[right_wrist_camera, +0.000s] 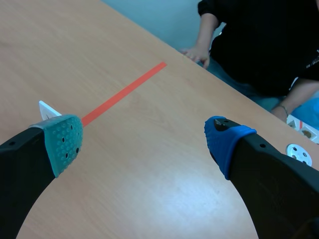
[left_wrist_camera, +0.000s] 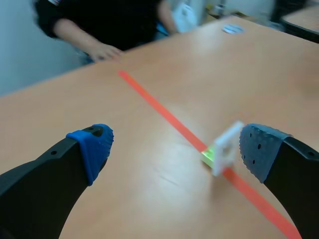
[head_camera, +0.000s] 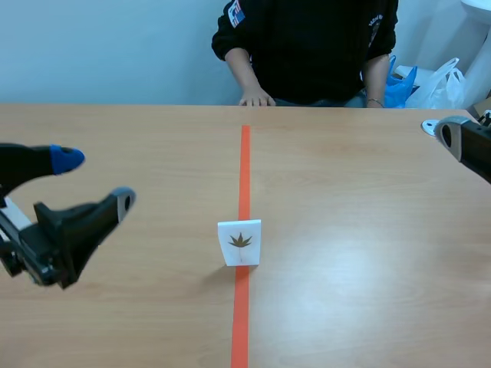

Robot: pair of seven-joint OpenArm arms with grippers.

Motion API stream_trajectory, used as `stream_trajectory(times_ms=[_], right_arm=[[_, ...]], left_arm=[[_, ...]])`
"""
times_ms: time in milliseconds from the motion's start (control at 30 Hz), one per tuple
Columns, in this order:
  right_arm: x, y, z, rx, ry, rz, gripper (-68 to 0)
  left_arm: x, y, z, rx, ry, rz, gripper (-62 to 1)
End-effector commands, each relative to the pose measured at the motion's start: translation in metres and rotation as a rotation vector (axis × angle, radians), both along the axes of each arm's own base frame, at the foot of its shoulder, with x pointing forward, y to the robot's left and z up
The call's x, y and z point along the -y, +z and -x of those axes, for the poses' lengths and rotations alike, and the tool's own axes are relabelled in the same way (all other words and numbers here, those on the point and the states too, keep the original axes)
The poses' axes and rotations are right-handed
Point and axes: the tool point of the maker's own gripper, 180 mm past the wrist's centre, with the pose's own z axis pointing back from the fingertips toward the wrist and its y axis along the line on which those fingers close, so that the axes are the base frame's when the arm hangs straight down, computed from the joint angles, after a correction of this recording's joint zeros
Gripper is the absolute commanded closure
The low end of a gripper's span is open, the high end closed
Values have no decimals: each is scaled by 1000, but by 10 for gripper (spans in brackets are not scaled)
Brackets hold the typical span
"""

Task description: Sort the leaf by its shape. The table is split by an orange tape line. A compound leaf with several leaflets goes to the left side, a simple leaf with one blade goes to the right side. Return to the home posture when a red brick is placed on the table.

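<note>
Looking down the counter point(head_camera: 368, 230) from the scene camera, I have the small white card point(head_camera: 239, 242) standing upright right on the orange tape line point(head_camera: 245, 169), its printed face turned toward me and its broad side lying across the line. The leaf on it is dark with several points fanned out. It is small, but I read it as many leaflets, so I judge it belongs on the left side.

My left pincer point(head_camera: 95, 180) hangs spread wide above the left half, and the card lies at about four o'clock from it, lower and near. Through the left wrist camera the card point(left_wrist_camera: 227, 147) sits ahead at roughly one o'clock, just beside the grey pad point(left_wrist_camera: 256, 147) and well apart from the blue one point(left_wrist_camera: 94, 149), so I would shift toward that side to centre it.

My right pincer point(right_wrist_camera: 142, 142) is spread too, well apart from the card, which lies at eight o'clock from it. The left arm is nearer.

From the card toward nine o'clock I have plain wood to move over. A person's hand point(head_camera: 255, 99) rests on the far edge at twelve o'clock.
</note>
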Motion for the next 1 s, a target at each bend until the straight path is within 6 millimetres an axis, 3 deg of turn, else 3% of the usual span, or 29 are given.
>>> stream_trajectory(times_ms=[0,133,467,967], right_arm=[[3,8,-3,30,2,5,-500],[3,8,-3,30,2,5,-500],[3,8,-3,30,2,5,-500],[3,8,-3,31,2,5,-500]], left_arm=[[7,1,-1,20,-60,-20,-540],[14,-24,-2,-12,-152,-103,-540],[27,-76,-26,-77,-245,-180,-540],[105,-127,-33,-140,-392,-178,-540]])
